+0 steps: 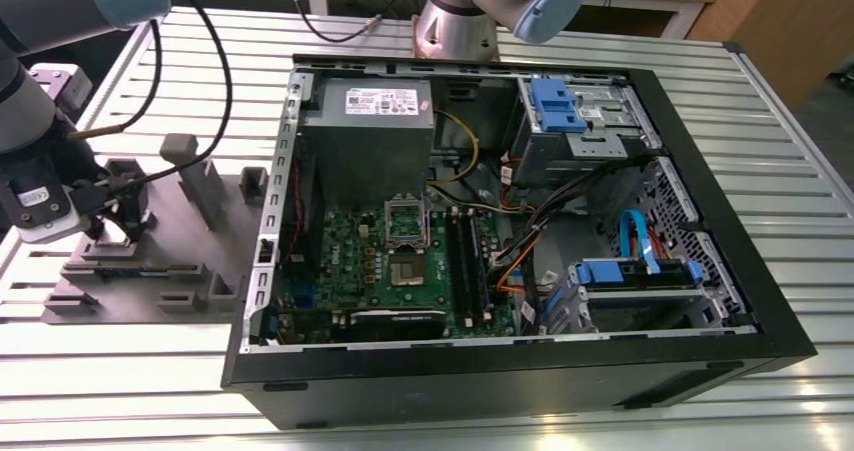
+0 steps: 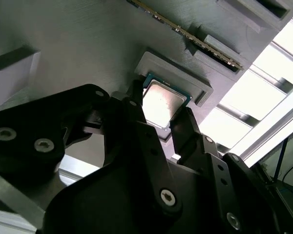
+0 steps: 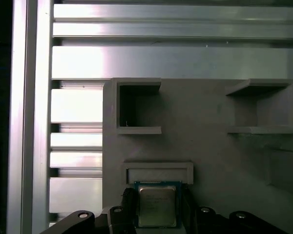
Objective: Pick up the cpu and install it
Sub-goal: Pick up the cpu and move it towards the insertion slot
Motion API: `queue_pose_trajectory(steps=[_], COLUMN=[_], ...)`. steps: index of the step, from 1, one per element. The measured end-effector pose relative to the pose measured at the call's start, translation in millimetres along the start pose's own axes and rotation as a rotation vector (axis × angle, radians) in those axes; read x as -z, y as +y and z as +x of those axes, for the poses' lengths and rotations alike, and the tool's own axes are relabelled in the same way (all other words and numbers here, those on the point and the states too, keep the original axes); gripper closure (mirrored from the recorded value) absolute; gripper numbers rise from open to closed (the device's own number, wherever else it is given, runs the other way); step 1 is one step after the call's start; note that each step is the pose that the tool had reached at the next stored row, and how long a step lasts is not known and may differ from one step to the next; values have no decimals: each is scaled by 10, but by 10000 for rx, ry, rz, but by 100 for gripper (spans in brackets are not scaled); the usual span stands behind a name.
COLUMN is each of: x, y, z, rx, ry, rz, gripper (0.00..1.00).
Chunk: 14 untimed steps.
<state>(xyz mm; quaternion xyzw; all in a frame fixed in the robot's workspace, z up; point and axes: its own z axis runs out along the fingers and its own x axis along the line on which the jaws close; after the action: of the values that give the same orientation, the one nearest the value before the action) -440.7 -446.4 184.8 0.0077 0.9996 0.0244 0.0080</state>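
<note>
The gripper (image 1: pixel 118 226) is hovering low over the grey tray (image 1: pixel 134 306) at the exterior view's left. The cpu (image 3: pixel 157 207) is lying flat in its pocket, flanked by the gripper in both wrist views; I cannot tell whether it is clamped. I am aiming for a centred, square hold on opposite edges and a level lift.
</note>
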Motion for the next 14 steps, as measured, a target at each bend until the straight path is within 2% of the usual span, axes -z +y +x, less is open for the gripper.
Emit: queue_pose_trajectory(steps=[9, 14], x=[174, 188], y=[9, 10], z=[-4, -4], rx=[0, 1], ry=[-4, -6], rz=[-3, -5], gripper=[53, 53])
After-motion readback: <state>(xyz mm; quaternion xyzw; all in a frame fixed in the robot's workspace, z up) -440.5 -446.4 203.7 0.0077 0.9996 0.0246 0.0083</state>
